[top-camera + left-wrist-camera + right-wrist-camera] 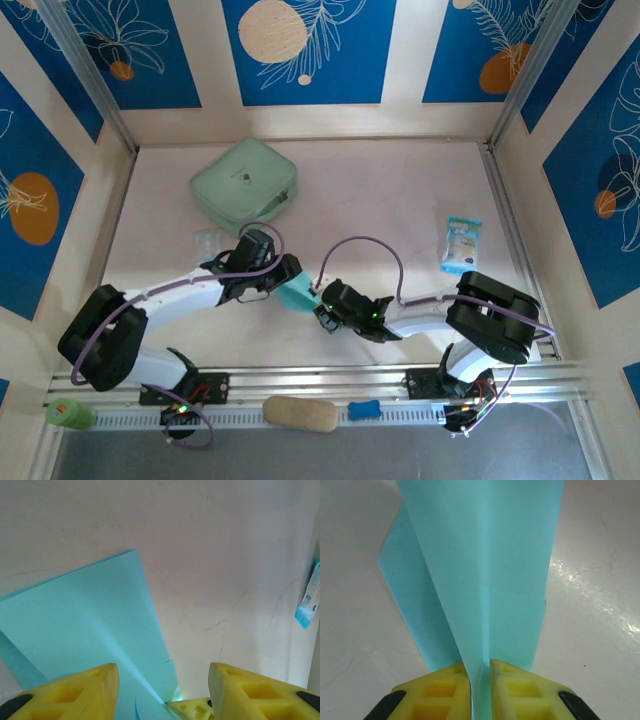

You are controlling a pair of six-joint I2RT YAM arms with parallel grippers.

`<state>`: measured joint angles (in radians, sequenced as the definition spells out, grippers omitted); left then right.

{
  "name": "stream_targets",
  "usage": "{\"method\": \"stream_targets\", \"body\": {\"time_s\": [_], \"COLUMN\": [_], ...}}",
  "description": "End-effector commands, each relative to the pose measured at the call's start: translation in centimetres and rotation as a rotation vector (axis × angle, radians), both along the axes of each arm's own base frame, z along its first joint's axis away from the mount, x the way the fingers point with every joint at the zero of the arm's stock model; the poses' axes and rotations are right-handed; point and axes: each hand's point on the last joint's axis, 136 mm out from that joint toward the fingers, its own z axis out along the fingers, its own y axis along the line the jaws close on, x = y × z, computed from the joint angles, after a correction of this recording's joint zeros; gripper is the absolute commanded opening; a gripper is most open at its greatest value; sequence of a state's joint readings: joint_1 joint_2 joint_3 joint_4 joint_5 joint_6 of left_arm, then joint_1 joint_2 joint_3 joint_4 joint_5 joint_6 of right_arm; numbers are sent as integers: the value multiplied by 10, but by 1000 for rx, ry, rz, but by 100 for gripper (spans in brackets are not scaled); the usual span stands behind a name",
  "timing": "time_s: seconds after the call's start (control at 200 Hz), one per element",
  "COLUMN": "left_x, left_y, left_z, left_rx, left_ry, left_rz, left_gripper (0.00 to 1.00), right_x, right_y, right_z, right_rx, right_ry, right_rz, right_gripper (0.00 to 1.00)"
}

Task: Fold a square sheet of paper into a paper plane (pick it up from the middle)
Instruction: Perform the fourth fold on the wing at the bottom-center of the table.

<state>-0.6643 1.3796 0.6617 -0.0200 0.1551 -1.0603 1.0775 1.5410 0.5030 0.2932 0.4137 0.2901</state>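
Note:
The light cyan-blue sheet of paper [297, 295] is folded into creased layers and sits at the middle of the table between my two grippers. My right gripper [480, 690] is part open around its centre crease, and the flaps [485, 555] spread away from the fingers on both sides. My left gripper [164, 695] is open just left of the paper [85, 620]. Its yellow fingers [75, 695] stand wide apart, with a paper edge and a right fingertip [192, 710] between them. The paper's far end is cut off, so I cannot tell whether it is pointed like a paper plane.
A mint-green rounded case [244, 185] lies at the back left. A small printed blue-white packet [461, 244] lies at the right, also in the left wrist view [307, 600]. A small clear packet [207, 242] sits near the left arm. A beige object [300, 413] rests on the front rail.

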Motion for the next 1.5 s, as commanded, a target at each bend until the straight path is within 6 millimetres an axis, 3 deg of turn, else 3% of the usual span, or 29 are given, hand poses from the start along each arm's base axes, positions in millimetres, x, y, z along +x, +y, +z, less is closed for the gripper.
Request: {"method": "stream_targets", "body": {"time_s": [0.0,0.345,0.685,0.795,1.045,1.275,1.495], "left_x": [2,4,-4,-10,-20,-19,-16], "left_y": [-2,9,19,20,17,-10,-19], "left_z": [7,23,23,19,5,2,-10], "left_rx": [3,26,33,5,-47,-120,-127], "left_ry": [-17,-71,-64,-52,-23,-5,7], "left_rz": [-11,17,41,46,39,-26,-33], "left_gripper": [50,50,51,45,19,13,11], "right_x": [-6,-15,-22,-21,-24,-24,-25], "right_y": [6,6,-1,-4,0,2,4], "right_z": [5,-11,-28,-32,-34,-32,-33], "right_rx": [37,48,95,111,166,198,207], "right_ry": [43,139,233,245,335,405,472], "right_rz": [20,8,-85,-123,-146,-158,-160], "right_gripper": [16,12,11,11,11,11,12]}}
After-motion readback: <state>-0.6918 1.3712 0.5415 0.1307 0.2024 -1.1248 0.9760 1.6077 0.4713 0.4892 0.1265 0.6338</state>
